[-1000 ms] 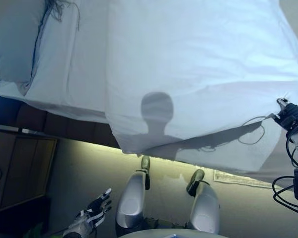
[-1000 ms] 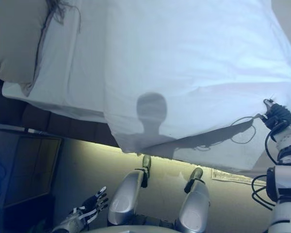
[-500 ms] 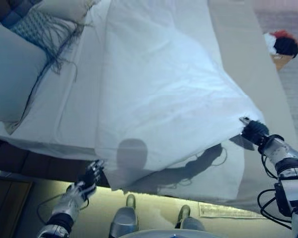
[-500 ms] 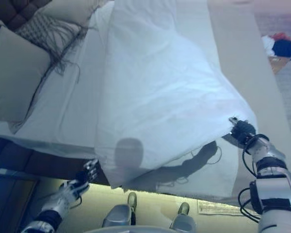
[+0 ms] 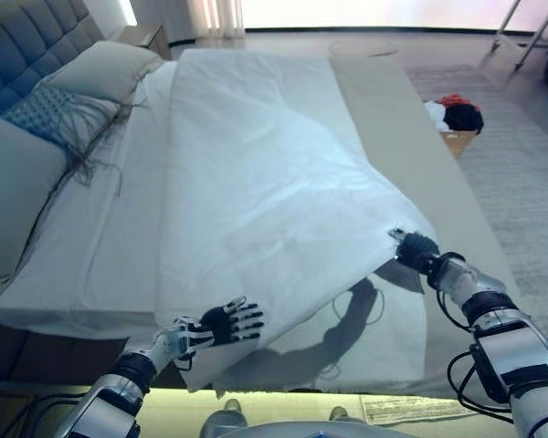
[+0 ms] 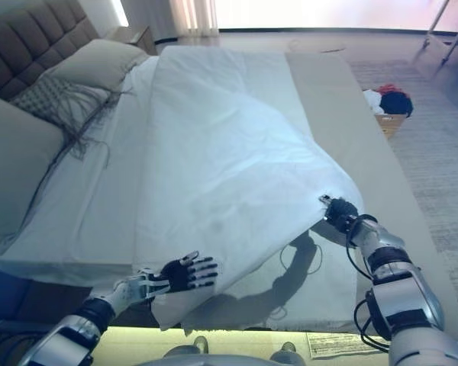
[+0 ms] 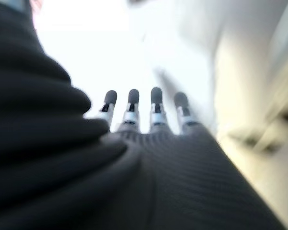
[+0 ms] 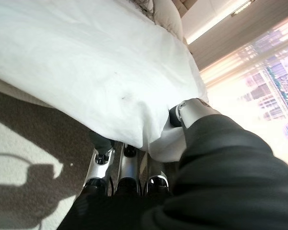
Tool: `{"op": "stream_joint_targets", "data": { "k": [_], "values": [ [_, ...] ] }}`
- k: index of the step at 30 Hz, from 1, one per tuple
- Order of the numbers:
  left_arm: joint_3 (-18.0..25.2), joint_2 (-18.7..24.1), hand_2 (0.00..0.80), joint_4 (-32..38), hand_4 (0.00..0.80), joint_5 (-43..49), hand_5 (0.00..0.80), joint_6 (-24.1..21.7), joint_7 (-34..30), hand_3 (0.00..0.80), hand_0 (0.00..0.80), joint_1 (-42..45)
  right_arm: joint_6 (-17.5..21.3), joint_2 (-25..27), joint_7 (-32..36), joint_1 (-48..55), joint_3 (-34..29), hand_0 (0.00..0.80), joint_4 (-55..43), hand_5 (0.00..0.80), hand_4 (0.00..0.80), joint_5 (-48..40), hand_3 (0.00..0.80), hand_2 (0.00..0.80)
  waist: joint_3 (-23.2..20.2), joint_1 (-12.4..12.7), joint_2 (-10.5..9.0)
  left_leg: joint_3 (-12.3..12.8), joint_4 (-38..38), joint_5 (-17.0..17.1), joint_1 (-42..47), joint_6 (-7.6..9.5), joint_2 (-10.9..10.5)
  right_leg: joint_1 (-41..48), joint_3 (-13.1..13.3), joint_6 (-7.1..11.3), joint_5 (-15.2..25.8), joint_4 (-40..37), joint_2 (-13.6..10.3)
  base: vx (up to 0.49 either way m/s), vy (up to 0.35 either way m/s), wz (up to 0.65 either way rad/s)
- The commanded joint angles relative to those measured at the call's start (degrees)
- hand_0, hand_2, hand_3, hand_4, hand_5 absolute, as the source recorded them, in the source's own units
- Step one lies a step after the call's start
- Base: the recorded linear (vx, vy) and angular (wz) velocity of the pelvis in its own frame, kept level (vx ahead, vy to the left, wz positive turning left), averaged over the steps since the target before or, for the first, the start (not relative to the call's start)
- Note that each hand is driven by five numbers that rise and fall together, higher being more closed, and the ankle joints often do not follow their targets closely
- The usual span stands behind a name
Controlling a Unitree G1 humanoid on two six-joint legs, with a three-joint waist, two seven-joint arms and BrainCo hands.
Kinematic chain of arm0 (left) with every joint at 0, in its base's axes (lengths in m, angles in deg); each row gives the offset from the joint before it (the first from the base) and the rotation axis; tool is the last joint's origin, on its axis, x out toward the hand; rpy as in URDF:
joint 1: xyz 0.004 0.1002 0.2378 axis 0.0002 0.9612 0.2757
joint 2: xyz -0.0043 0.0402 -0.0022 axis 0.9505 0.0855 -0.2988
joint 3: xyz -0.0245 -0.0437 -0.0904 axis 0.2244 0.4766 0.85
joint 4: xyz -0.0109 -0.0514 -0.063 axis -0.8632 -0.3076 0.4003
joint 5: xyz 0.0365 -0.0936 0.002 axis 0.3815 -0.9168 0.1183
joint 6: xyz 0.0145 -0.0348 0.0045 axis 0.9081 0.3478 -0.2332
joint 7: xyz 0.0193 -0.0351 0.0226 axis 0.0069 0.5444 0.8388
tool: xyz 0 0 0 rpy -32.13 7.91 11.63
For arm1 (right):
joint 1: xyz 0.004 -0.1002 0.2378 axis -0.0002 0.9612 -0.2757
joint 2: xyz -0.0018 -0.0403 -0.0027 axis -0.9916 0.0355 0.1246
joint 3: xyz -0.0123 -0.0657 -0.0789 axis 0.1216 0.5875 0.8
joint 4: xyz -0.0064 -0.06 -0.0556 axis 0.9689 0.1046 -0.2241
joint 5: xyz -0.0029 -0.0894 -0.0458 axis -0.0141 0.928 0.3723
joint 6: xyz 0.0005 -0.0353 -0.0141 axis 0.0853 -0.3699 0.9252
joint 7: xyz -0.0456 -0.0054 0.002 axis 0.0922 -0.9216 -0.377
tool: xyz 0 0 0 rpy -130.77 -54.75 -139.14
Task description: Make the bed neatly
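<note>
Right hand (image 6: pixel 340 213) is pinching the white duvet (image 6: pixel 229 168) at its lifted corner, near the bed's (image 5: pixel 438 182) right edge. Left hand (image 6: pixel 185 272) is hovering with fingers spread (holding nothing) over the duvet's near hem, at the bed's near edge. Duvet is lying skewed, bare sheet (image 5: pixel 119 237) showing on the left. Risk: a one-handed pull is likely to twist it further or slip the pinch. Pillows (image 6: pixel 15 160) and a fringed throw (image 5: pixel 59 119) are sitting at the headboard end; basket (image 5: pixel 457 119) on the floor, well apart.
</note>
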Motion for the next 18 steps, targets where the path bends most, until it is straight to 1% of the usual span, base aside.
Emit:
{"op": "stream_joint_targets", "data": {
  "k": [1,2,3,4,6,8,11,13,15,16,17,18],
  "values": [
    [-0.6,-5.3,0.0,-7.7,0.0,-10.6,0.0,8.4,-0.6,0.0,0.0,-4.8,4.7,0.6,0.0,-8.3,1.5,0.8,-1.4,0.8,0.8,-4.0,0.8,0.8,-3.2,-0.3,-1.13,1.6,0.0,-1.1,0.4,-1.15,3.5,0.2,-0.2,2.46,0.2,0.2,-2.0,0.077,-0.08,-0.07],
    [1.4,-8.1,0.0,-9.5,0.0,-14.9,0.0,10.7,2.0,0.0,0.0,-4.0,4.8,-0.3,-0.5,-7.9,1.0,0.8,-1.8,0.8,0.8,-3.7,0.8,0.8,-3.2,-0.4,-1.64,1.8,0.0,-1.3,0.5,-1.19,3.6,0.3,0.0,2.38,0.1,0.1,-1.9,0.074,-0.096,-0.09],
    [3.2,-10.0,0.0,-11.0,0.0,-18.3,0.0,11.9,4.3,0.0,0.0,-3.3,4.5,-0.9,-0.8,-7.6,0.5,0.8,-2.2,0.8,0.8,-3.5,0.8,0.8,-3.3,-0.5,-2.1,2.0,0.0,-1.5,0.6,-1.28,3.8,0.3,0.2,2.36,0.0,0.0,-1.7,0.073,-0.119,-0.13],
    [4.6,-11.5,0.0,-12.5,0.0,-22.2,0.0,12.6,7.1,0.0,0.0,-2.9,4.4,-1.5,-1.2,-7.3,0.2,0.8,-2.6,0.8,0.8,-3.2,0.8,0.8,-3.3,-0.6,-2.59,2.1,0.0,-1.6,0.6,-1.4,3.9,0.3,0.5,2.35,0.0,0.0,-1.6,0.053,-0.106,-0.13],
    [6.9,-13.3,0.0,-14.5,0.0,-26.2,0.0,14.0,11.0,0.0,0.0,-2.5,4.6,-2.8,-2.1,-6.7,0.1,0.8,-3.7,0.8,0.8,-3.5,0.8,0.8,-3.3,-0.8,-3.39,2.6,0.0,-1.8,0.6,-1.62,4.1,0.1,0.7,2.34,-0.2,0.0,-1.5,0.033,-0.109,-0.06],
    [8.6,-15.6,0.0,-17.3,0.0,-28.9,0.0,13.5,14.3,0.0,0.0,-1.3,4.2,-4.0,-3.2,-6.1,-0.1,0.8,-5.6,0.8,0.8,-3.8,0.8,0.8,-3.1,-1.1,-4.45,3.3,0.0,-1.9,0.7,-1.88,4.6,-0.3,1.1,2.35,-0.2,0.0,-1.1,0.026,-0.131,-0.03],
    [10.0,-17.7,0.0,-18.3,0.0,-34.6,0.0,13.6,19.7,0.0,0.0,-0.4,3.9,-5.0,-3.8,-5.6,-0.6,0.8,-6.7,0.8,0.8,-3.9,0.8,0.8,-3.2,-1.3,-5.37,3.9,0.0,-2.0,0.7,-2.21,5.2,-0.6,1.4,2.3,-0.3,0.0,-0.7,0.027,-0.11,-0.11],
    [10.0,-19.1,0.0,-18.1,0.0,-40.5,0.0,12.2,26.2,0.0,0.0,0.0,3.9,-5.7,-4.2,-5.4,-0.9,0.8,-7.4,0.8,0.8,-3.9,0.8,0.8,-3.1,-1.3,-5.89,4.3,0.0,-1.9,0.7,-2.51,5.7,-0.8,1.6,2.28,-0.2,0.0,-0.3,0.014,-0.117,-0.21],
    [9.6,-20.3,0.0,-17.5,0.0,-46.5,0.0,9.0,30.8,0.0,0.0,0.3,3.8,-6.1,-4.7,-5.3,-0.8,0.8,-8.2,0.8,0.8,-4.3,0.8,0.8,-3.0,-1.5,-6.32,4.6,0.0,-1.8,0.7,-2.66,6.1,-1.0,1.8,2.23,-0.2,0.0,0.0,0.008,-0.102,-0.08],
    [9.3,-20.7,0.0,-17.0,0.0,-49.0,0.0,7.0,31.7,0.0,0.0,0.4,3.7,-6.2,-4.9,-5.2,-0.8,0.8,-8.7,0.8,0.8,-4.4,0.8,0.8,-3.0,-1.6,-6.46,4.7,0.0,-1.8,0.7,-2.73,6.3,-1.0,1.9,2.22,-0.2,0.0,0.1,0.001,-0.091,-0.06],
    [8.8,-21.3,0.0,-15.9,0.0,-52.0,0.0,3.4,32.2,0.0,0.0,0.4,3.5,-6.1,-4.8,-4.9,-0.8,0.8,-9.5,0.8,0.8,-4.4,0.8,0.8,-2.9,-1.8,-6.67,4.9,0.0,-1.8,0.7,-2.89,6.5,-1.1,2.0,2.22,-0.1,0.0,0.3,0.001,-0.085,-0.1],
    [8.6,-21.6,0.0,-15.1,0.0,-53.0,0.0,1.0,31.6,0.0,0.0,0.4,3.4,-6.1,-4.9,-4.7,-0.8,0.8,-10.1,0.8,0.8,-4.5,0.8,0.8,-2.9,-1.9,-6.79,5.1,0.0,-1.8,0.7,-2.97,6.7,-1.2,2.0,2.2,-0.1,0.0,0.4,-0.006,-0.087,-0.15]
  ]
}}
